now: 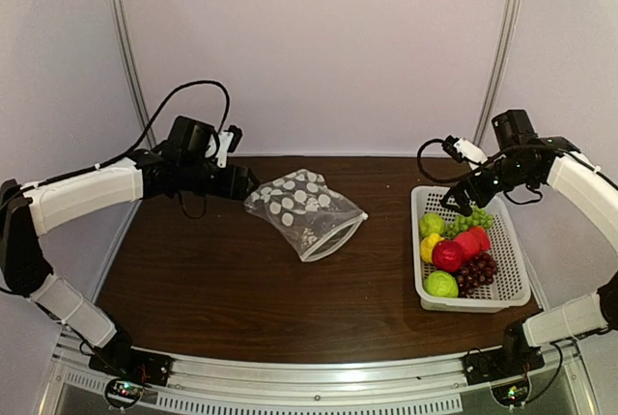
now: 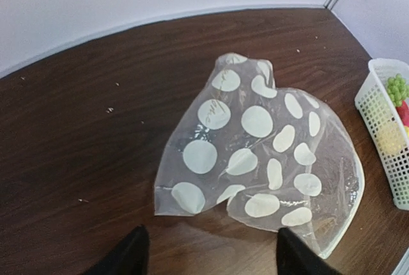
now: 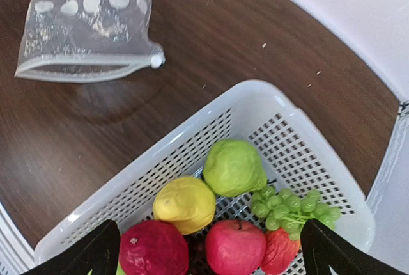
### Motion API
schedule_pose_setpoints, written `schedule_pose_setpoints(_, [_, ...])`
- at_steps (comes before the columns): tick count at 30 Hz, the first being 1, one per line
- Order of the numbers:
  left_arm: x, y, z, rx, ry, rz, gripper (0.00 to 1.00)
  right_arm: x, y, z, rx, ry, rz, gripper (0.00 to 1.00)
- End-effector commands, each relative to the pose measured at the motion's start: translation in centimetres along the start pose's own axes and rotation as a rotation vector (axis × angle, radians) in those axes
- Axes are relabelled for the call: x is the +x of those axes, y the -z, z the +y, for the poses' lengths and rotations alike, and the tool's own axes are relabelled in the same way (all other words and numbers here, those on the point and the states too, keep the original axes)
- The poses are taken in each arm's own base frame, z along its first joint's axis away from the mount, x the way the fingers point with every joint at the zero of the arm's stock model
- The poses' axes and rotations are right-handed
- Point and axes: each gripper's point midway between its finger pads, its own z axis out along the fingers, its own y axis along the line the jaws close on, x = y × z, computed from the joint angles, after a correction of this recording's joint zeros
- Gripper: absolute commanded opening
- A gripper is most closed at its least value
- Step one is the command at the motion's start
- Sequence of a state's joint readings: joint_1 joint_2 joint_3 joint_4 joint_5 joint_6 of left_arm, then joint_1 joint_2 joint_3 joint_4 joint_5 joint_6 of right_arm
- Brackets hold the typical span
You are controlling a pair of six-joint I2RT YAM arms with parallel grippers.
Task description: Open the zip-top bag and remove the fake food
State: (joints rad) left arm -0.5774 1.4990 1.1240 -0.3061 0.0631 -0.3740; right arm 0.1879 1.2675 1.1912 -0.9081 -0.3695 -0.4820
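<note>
Nearest the arm bases, the dark wooden table (image 1: 212, 280) carries a white perforated basket (image 1: 473, 306) on its right side, long axis running away from the bases.

The fake food lies inside this basket. At the near end sit a green apple (image 1: 441, 284) and a bunch of purple grapes (image 1: 475, 272). Beyond them are a dark red fruit (image 1: 447, 256), a yellow lemon (image 1: 429, 244) and a pink-red fruit (image 1: 471, 241). At the far end are a second green fruit (image 1: 432, 224) and a bunch of green grapes (image 1: 473, 219).

The zip-top bag (image 1: 304, 207) lies on the table, near the middle and well apart from the basket. Its white-dotted side faces up. The mouth end (image 1: 333, 238) points toward the near right, and its rim is bowed and looks parted.

The left gripper (image 1: 241, 181) is well above the table, clear of the bag. In the left wrist view its fingers (image 2: 131, 252) stand moderately apart with nothing clamped between them, and the bag lies well below the tips. Neither tip touches the plastic.

The right gripper (image 1: 462, 198) hangs over the far end of the basket. In the right wrist view its fingers (image 3: 99, 249) are spread wide and empty, with the fruit below them.

Plain pale walls (image 1: 319, 48) close the scene behind.
</note>
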Motion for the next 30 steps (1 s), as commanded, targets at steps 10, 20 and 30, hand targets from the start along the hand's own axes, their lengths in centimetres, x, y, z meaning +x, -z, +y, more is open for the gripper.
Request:
schedule_pose_setpoints(10, [-8.7, 10.3, 2.2, -0.236, -0.134, -0.255, 0.97, -8.5, 6.1, -9.4, 0.335, -0.377, -0.507, 1.00])
schedule_pose_setpoints(20, [-8.2, 10.4, 6.7, -0.485, -0.075, -0.326, 0.97, -6.5, 6.3, -10.7, 0.448, -0.411, -0.479, 1.00])
schedule_pose_setpoints(30, [-5.4, 9.0, 8.0, -0.489, -0.076, -0.306, 0.97, -5.0, 6.5, -10.6, 0.495, -0.392, -0.459, 1.00])
